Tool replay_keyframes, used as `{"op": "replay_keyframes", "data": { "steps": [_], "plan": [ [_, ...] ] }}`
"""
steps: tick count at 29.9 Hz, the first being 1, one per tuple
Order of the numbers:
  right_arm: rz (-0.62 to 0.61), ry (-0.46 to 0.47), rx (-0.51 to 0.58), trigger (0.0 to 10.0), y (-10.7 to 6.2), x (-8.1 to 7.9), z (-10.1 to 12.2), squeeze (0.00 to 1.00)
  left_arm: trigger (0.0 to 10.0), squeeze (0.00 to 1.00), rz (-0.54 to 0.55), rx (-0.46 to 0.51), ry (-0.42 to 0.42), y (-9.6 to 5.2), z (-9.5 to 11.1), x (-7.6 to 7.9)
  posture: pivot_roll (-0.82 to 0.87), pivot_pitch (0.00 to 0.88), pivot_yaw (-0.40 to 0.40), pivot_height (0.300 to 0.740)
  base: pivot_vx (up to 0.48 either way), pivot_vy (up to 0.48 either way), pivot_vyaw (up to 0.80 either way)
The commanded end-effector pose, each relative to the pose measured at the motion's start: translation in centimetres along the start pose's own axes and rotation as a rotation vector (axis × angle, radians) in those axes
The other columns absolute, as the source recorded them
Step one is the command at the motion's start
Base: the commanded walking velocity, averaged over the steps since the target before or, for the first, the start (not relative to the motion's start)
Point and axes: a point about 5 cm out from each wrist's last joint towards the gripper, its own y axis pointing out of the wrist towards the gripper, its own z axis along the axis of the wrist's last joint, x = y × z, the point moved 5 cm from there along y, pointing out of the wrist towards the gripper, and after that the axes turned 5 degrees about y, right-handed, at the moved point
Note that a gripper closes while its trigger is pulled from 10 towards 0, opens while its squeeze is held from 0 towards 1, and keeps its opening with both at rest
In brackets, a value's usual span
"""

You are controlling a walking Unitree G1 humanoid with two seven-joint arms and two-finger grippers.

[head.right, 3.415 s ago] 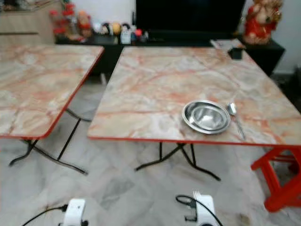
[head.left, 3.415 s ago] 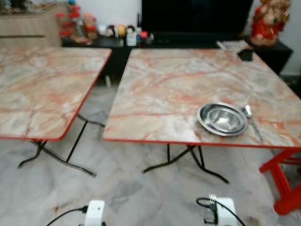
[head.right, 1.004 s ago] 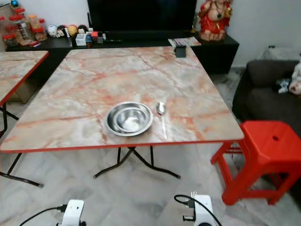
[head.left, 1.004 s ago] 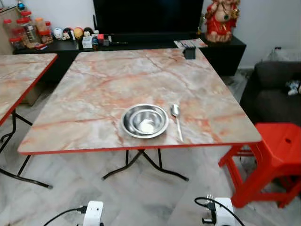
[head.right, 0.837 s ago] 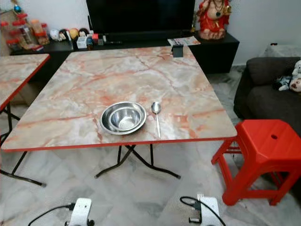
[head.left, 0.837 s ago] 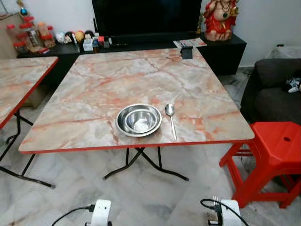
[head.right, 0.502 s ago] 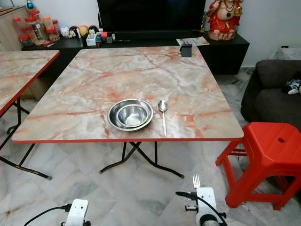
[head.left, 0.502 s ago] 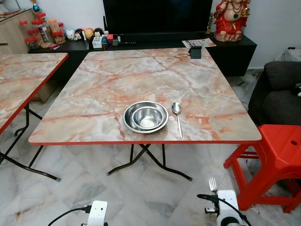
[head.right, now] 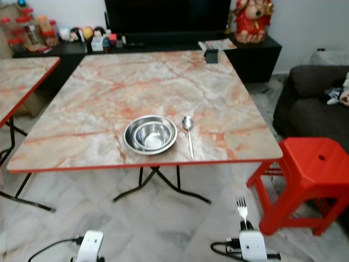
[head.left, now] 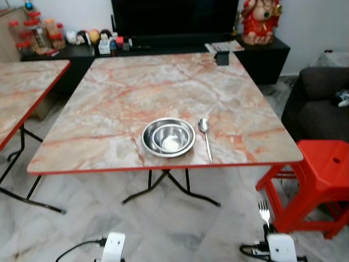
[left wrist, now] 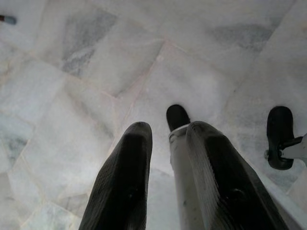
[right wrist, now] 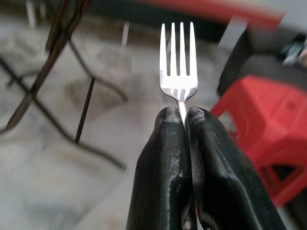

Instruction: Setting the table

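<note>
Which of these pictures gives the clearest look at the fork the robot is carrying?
The right wrist view: the fork stands close up, tines sharp, pinched by the right gripper. Both eye views show it small and low, above the floor near the red stool.

Bare marble-patterned surface (head.left: 109, 109) is lying open left of the nested steel bowls (head.left: 168, 137); a steel spoon (head.left: 205, 136) is flanking their right; a red plastic stool (head.left: 322, 183) is crowding the right edge.

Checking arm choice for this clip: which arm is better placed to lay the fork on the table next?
The right. The right gripper is already shut on the fork, tines up, in front of the table with the bowl and spoon. The left gripper points at the floor, open, with no cutlery.
</note>
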Motion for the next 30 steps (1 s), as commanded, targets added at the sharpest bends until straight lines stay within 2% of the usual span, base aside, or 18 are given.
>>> {"op": "replay_keyframes", "data": {
  "steps": [1, 3, 5, 8, 12, 13, 14, 16, 17, 19, 26, 30],
  "plan": [
    [0.002, -0.007, 0.038, 10.0, 0.4, -0.1, 1.1, 0.00, 10.0, 0.00, -0.006, -0.009, 0.020, 0.0, -0.2, -0.1, -0.17, 0.000, 0.051, 0.725, 0.000, 0.000, 0.00],
    [0.006, -0.005, 0.093, 10.0, 1.2, -0.1, 2.7, 0.00, 10.0, 0.00, -0.005, -0.004, 0.022, 0.0, 0.1, -0.1, -0.18, 0.000, 0.051, 0.725, 0.000, 0.000, 0.00],
    [0.025, 0.003, 0.207, 10.0, 3.6, -0.7, 6.5, 0.00, 10.0, 0.00, 0.000, 0.008, 0.022, 0.1, 0.6, -0.2, -0.17, 0.000, 0.046, 0.725, 0.000, 0.000, 0.00],
    [0.036, 0.004, 0.252, 10.0, 4.7, -1.3, 8.5, 0.00, 10.0, 0.00, 0.006, 0.012, 0.015, 0.1, 0.8, -0.3, -0.16, 0.000, 0.042, 0.725, 0.000, 0.000, 0.00],
    [0.058, 0.053, 0.298, 10.0, 7.8, -2.5, 12.2, 0.00, 10.0, 0.00, 0.017, 0.013, -0.008, 0.1, 0.7, -0.4, -0.15, 0.000, 0.040, 0.725, 0.000, 0.000, 0.00],
    [0.058, 0.053, 0.298, 10.0, 7.8, -2.5, 12.2, 0.00, 10.0, 0.00, 0.017, 0.013, -0.008, 0.1, 0.7, -0.4, -0.15, 0.000, 0.040, 0.725, 0.000, 0.000, 0.00],
    [0.071, 0.082, 0.304, 10.0, 8.8, -3.0, 13.2, 0.00, 10.0, 0.00, 0.026, 0.018, -0.017, 0.1, 0.7, -0.5, -0.15, 0.000, 0.043, 0.725, 0.000, 0.000, 0.00],
    [0.063, 0.089, 0.281, 10.0, 9.7, -3.2, 13.5, 0.00, 10.0, 0.00, 0.028, 0.018, -0.014, 0.1, 0.7, -0.5, -0.15, 0.000, 0.039, 0.725, 0.000, 0.000, 0.00],
    [0.051, 0.155, 0.271, 10.0, 10.5, -3.2, 14.1, 0.00, 10.0, 0.00, 0.037, 0.023, -0.024, 0.1, 0.8, -0.8, -0.13, 0.000, 0.031, 0.725, 0.000, 0.000, 0.00],
    [0.038, 0.198, 0.261, 10.0, 11.1, -3.2, 14.5, 0.00, 10.0, 0.00, 0.043, 0.031, -0.035, 0.1, 1.0, -1.0, -0.13, 0.000, 0.030, 0.725, 0.000, 0.000, 0.00],
    [0.061, 0.224, 0.310, 10.0, 12.3, -4.1, 17.4, 0.00, 10.0, 0.00, 0.049, 0.040, -0.034, 0.1, 1.4, -1.3, -0.12, 0.000, 0.028, 0.725, 0.149, 0.000, 0.00],
    [0.058, 0.225, 0.315, 10.0, 12.5, -4.0, 17.6, 0.00, 10.0, 0.00, 0.048, 0.045, -0.036, 0.1, 1.5, -1.3, -0.12, 0.000, 0.028, 0.725, 0.278, 0.000, 0.00]
  ]
}}
